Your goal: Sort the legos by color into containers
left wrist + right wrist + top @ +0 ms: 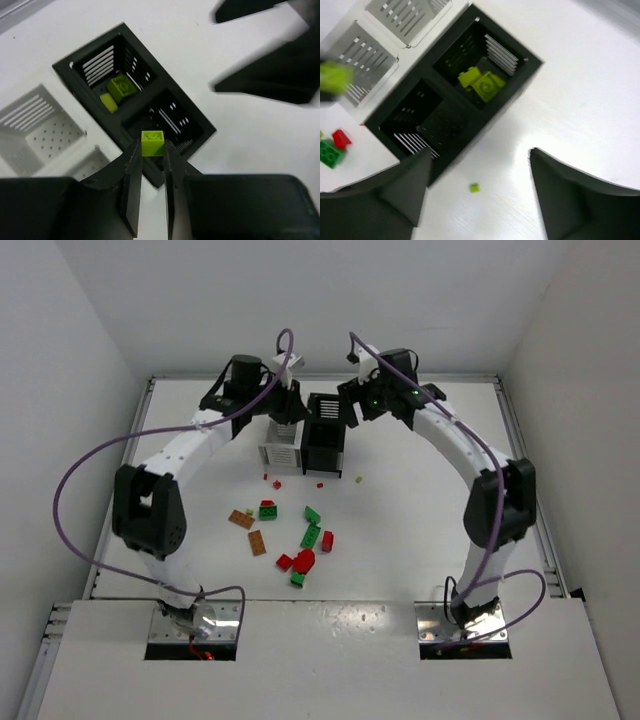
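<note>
Yellow-green lego (152, 142) is the piece that matters. My left hand (151, 150) has it pinched at the very fingertips, jaws pressed onto its two sides, its top toward the wrist camera. Working outward from there, the brick hangs above the black container (87, 50). The container is split into two compartments laid end to end, and its long axis runs from the hand away toward the upper left of the left wrist view. Straight under the brick I read the nearer compartment, where I can see no pieces. The yellow-green pieces (120, 89) already sorted lie in the farther compartment, ahead and slightly left of the fingers. So I judge that the drop hinges on carrying the hand forward along that axis, past the divider, before letting go. Released here, the brick would likely fall into the wrong cell or clip the near rim. The hand is well above the rim, so I cannot be sure of the exact spot beneath it. White containers (25, 112) sit just beside the black one on the left. My right hand (480, 160) hovers on the opposite side, jaws spread with nothing between them, above bare desk (580, 100) where a tiny yellow-green stud (474, 187) lies near the container. Loose legos (311, 536) lie on the desk closer to the arm bases, well apart from both hands.
</note>
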Controlling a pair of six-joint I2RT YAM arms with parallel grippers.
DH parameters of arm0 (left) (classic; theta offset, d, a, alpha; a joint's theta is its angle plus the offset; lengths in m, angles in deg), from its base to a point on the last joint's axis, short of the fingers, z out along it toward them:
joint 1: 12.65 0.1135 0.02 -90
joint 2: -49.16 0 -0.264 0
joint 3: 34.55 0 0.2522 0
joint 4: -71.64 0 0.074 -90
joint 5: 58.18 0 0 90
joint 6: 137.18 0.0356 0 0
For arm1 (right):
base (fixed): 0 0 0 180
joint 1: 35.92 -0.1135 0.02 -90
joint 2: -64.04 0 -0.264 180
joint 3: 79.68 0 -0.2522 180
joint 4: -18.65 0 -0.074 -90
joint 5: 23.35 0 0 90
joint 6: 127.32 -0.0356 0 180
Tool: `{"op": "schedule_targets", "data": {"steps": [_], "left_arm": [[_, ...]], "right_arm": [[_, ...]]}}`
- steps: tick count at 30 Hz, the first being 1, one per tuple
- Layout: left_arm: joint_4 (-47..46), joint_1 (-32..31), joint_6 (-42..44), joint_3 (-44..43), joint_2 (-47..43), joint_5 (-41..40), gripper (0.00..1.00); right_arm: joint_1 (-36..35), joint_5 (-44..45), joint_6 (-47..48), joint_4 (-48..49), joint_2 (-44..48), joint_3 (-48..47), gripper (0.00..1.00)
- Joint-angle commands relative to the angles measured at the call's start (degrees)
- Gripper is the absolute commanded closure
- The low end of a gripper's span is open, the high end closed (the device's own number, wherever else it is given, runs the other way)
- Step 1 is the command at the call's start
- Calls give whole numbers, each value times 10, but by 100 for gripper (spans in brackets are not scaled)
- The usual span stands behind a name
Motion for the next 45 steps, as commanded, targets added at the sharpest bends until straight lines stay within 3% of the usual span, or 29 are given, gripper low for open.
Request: {"op": "schedule_targets", "data": {"steps": [1, 10, 20, 24, 29, 34, 38, 40, 43, 45], "left_arm": [[-27, -8, -48, -101, 79, -26, 85], [-6, -32, -36, -257, 211, -62, 81], [0, -43, -30, -270, 242, -80, 71], [0, -43, -23, -270, 242, -80, 53], [0, -43, -12, -276, 235, -59, 46], [0, -31, -48, -276, 157, -72, 46], [-22, 18, -154, -217, 60, -72, 44], [-27, 41, -137, -175, 20, -15, 39], [-27, 73, -80, -111, -64, 7, 32], [17, 105, -68, -104, -83, 30, 24]], "right_arm": [[13, 62, 20, 57, 85, 61, 14], [51, 16, 33, -18, 170, 187, 11], [56, -7, 40, -49, 173, 232, 8], [56, -7, 51, -61, 152, 232, 10], [56, -13, 51, -61, 119, 221, 16], [48, -17, 68, -49, 79, 209, 26], [43, -41, 62, -37, 24, 188, 33], [37, -50, 62, -32, 3, 182, 38], [23, -44, 68, -3, -20, 177, 41], [17, -44, 76, -3, -42, 169, 43]]}}
